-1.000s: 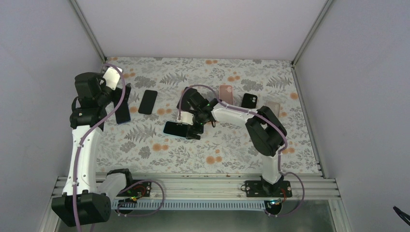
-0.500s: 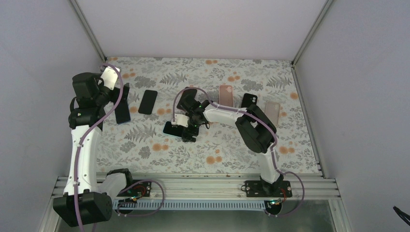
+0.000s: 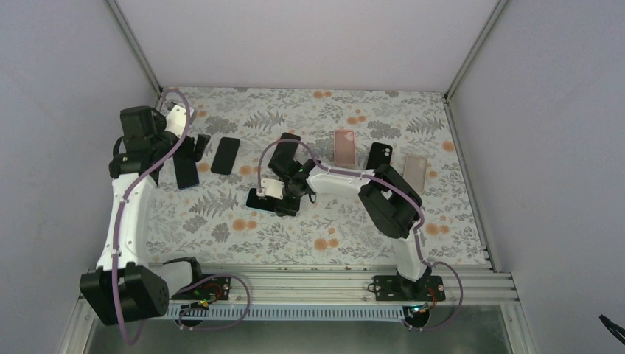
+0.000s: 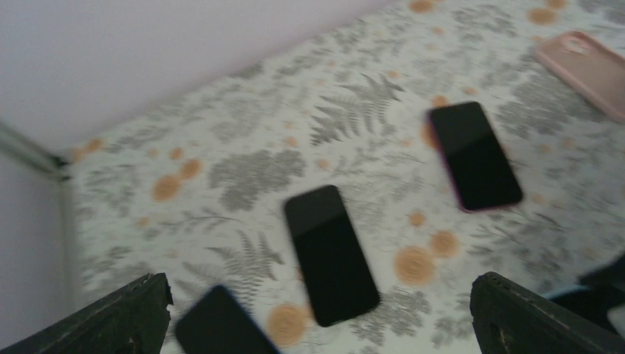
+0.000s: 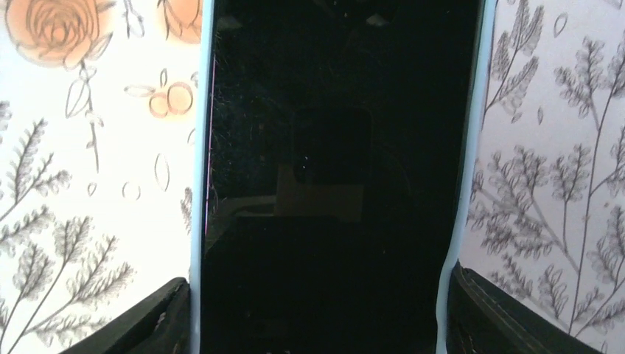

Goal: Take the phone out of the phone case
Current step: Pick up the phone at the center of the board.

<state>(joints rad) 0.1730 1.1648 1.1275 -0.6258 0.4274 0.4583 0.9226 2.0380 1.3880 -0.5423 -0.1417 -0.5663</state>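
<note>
Right wrist view is showing the phone (image 5: 332,184) sitting fully inside the pale blue phone case (image 5: 197,184), screen up, so I'm judging the removal as barely beginning, with every edge waiting to be peeled. Left fingers (image 4: 140,310) are hanging wide and empty at the counter's (image 3: 346,236) ten o'clock. Right fingers (image 5: 158,317) are pinching the case's long sides, toward eight o'clock of centre.

Floral cloth (image 3: 243,230), pink case (image 3: 344,146), possibly clear case (image 3: 415,169).
</note>
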